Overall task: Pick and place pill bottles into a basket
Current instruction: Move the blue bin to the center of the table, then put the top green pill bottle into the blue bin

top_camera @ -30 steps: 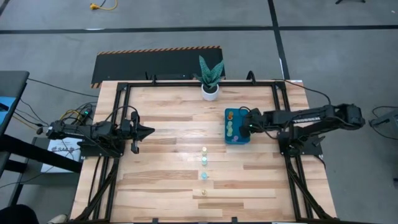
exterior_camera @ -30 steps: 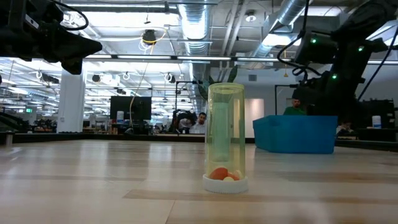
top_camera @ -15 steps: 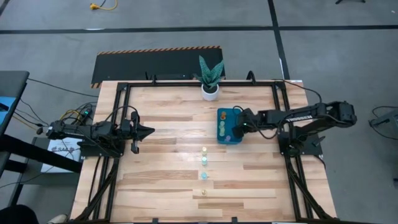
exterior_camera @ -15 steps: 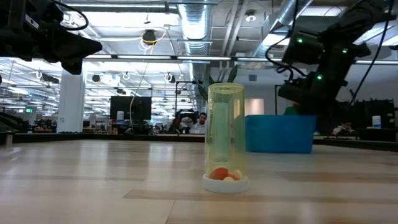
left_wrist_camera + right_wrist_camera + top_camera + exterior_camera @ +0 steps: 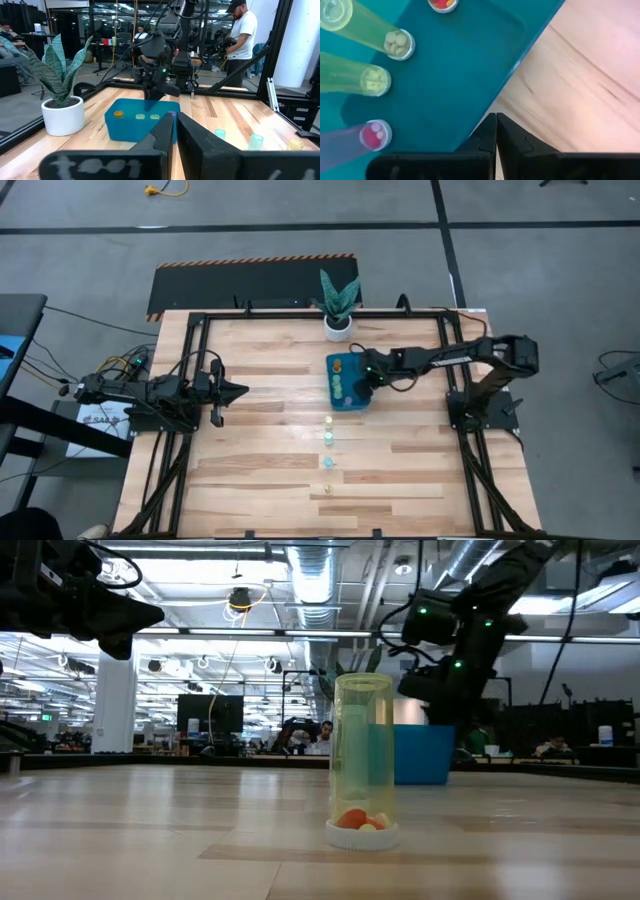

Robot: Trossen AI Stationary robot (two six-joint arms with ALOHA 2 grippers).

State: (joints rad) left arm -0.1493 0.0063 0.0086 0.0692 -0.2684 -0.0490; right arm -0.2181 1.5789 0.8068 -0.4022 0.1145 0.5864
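The teal-blue basket [image 5: 347,383] stands on the table right of centre and holds several pill bottles lying in it, among them a pink one [image 5: 374,135] and a yellow-green one [image 5: 375,81]. My right gripper [image 5: 363,379] is shut at the basket's right wall, pointing down. Several more bottles stand in a line toward the near edge [image 5: 328,437]. The nearest one [image 5: 365,760] stands on its white cap with orange pills inside. My left gripper [image 5: 240,391] is shut and empty, held above the table's left side. My right gripper comes from above, pointing down, at the rim of the basket's right wall [image 5: 490,102]. Both fingertips are together over the wood outside, against the thin wall. The basket stays on the table.
A white plant pot [image 5: 338,327] stands at the far edge behind the basket. Black frame rails [image 5: 200,320] run round the table. A person [image 5: 242,40] stands in the room beyond the table. Bare wood lies left of the bottle line.
My right gripper has gone toward the table's left edge, and the basket has slid with it along the table, about one basket width. It now stands just far of the bottle line. The bottles on the table have stayed where they were.
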